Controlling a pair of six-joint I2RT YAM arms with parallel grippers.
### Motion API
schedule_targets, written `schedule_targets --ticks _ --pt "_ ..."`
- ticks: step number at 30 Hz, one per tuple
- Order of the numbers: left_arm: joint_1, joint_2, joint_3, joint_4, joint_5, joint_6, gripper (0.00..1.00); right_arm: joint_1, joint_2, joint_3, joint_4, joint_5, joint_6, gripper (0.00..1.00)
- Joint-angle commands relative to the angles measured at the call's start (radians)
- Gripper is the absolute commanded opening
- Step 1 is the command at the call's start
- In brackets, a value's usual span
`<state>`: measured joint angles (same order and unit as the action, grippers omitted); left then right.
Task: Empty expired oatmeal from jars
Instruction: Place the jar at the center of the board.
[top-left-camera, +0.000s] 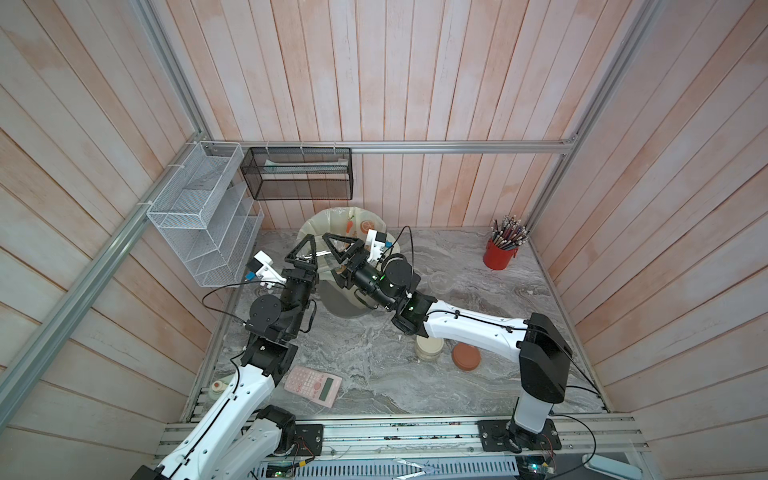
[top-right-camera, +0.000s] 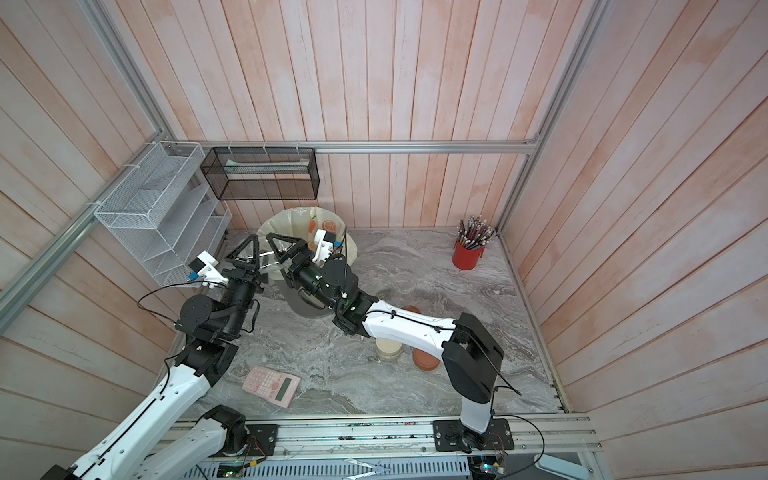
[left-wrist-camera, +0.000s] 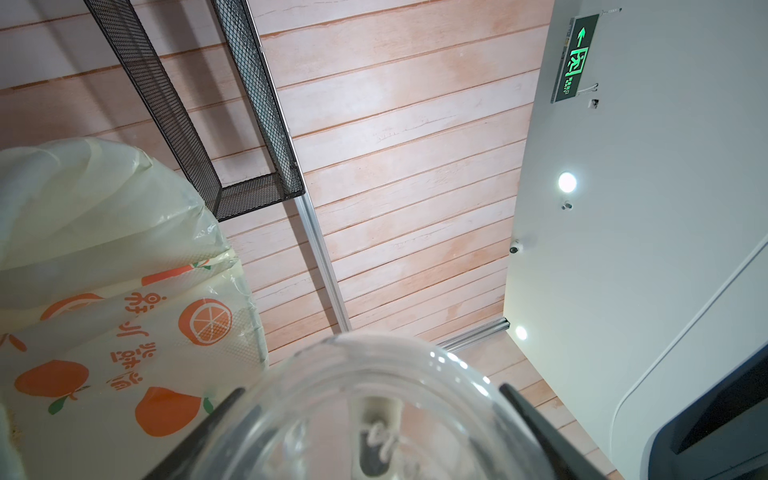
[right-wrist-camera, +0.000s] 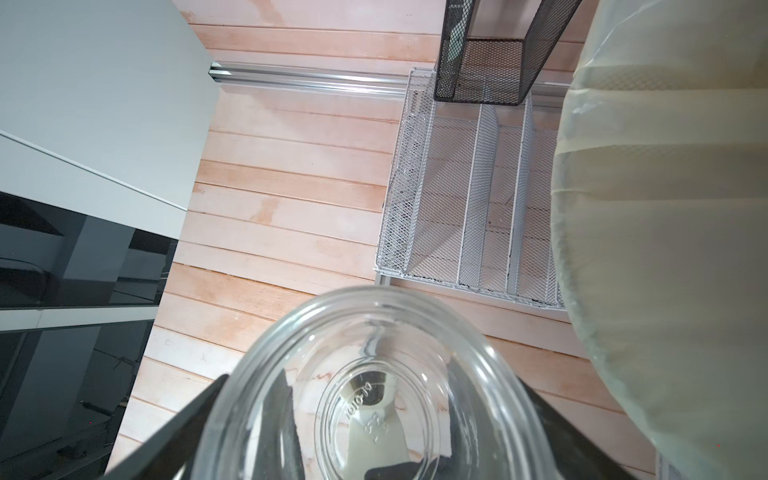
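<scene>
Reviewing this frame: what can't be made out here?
- Inside the bin: in both top views the arms cover its mouth.
- Whether the left gripper and right gripper clamp one jar or two: each wrist view shows a clear one, and the top views are too small to tell.
- A terracotta lid: in a top view, mostly under the right forearm.

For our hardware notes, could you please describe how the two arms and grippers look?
Both the left arm and right arm have white shells, black joint housings and black cables. The left gripper and right gripper carry black triangular-frame fingers, each with a white camera mount. A green light glows near the right wrist.
</scene>
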<state>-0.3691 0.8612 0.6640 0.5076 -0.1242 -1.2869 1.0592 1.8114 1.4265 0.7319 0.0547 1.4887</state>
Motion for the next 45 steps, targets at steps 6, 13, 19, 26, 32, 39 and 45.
schedule_targets --ticks 6,13,19,26,32,39,45 --pt "-0.012 -0.018 0.022 0.02 0.006 0.036 0.09 0.007 0.02 0.062 0.009 -0.001 -0.019 0.98" --pt "-0.02 -0.017 0.013 0.016 0.013 0.044 0.09 0.005 0.046 0.093 0.006 -0.004 -0.017 0.98" --pt "-0.026 -0.025 0.003 0.012 0.006 0.051 0.09 0.004 0.048 0.078 0.025 0.008 -0.021 0.9" --pt "-0.026 -0.046 -0.004 -0.025 -0.001 0.057 0.21 0.004 0.051 0.077 0.023 0.029 -0.057 0.72" --pt "-0.026 -0.087 -0.018 -0.073 -0.041 0.074 0.63 0.002 0.044 0.075 0.007 0.042 -0.113 0.53" --pt "-0.014 -0.113 -0.026 -0.114 -0.054 0.1 0.93 0.002 0.004 0.068 -0.043 0.094 -0.198 0.41" --pt "-0.005 -0.127 -0.021 -0.114 -0.033 0.116 1.0 0.001 -0.021 0.033 -0.044 0.123 -0.216 0.4"
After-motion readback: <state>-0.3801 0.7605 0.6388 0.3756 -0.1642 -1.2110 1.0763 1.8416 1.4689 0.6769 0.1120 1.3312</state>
